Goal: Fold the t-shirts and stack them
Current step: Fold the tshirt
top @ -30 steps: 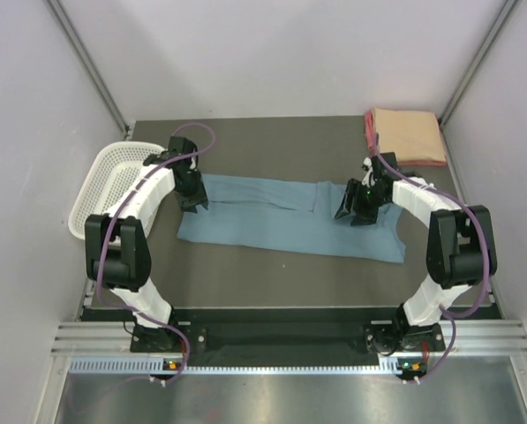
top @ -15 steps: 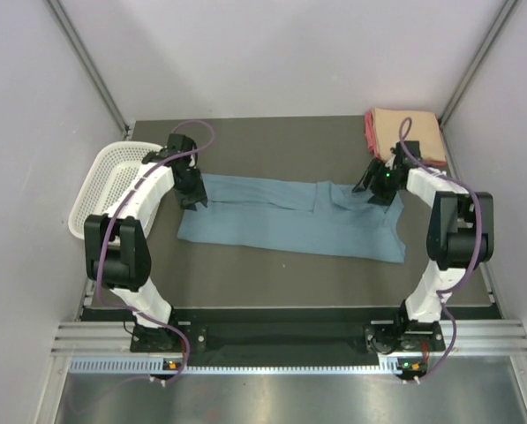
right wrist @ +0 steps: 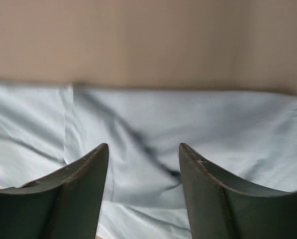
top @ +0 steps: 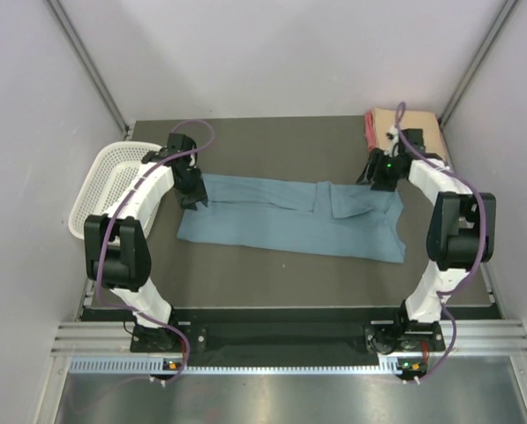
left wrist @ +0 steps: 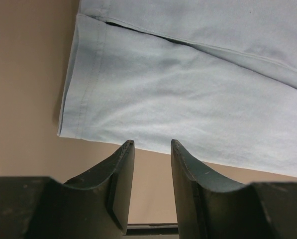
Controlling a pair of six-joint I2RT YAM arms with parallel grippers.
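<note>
Blue shirt (top: 289,221) is lying flat on the counter (top: 272,141), centre. Left end effector (left wrist: 150,144) is sitting at its left edge, jaws spread, pinching nothing. Right end effector (right wrist: 143,149) is hovering over the right end, spread, empty; that view is blurring. Two folded shirts (top: 413,132) are sitting far right, peach over pink-red, partly hidden by the arm. One basket (top: 104,181) on the left.

This is a robotics lab test cell: a dark worktop (top: 272,265) boxed in by plain pale panels (top: 33,132) with diagonal metal struts (top: 91,66), and two white robot arms (top: 144,190) bolted to a slotted aluminium rail (top: 272,337) at its near edge, purple cables (top: 197,123) looping along them.
</note>
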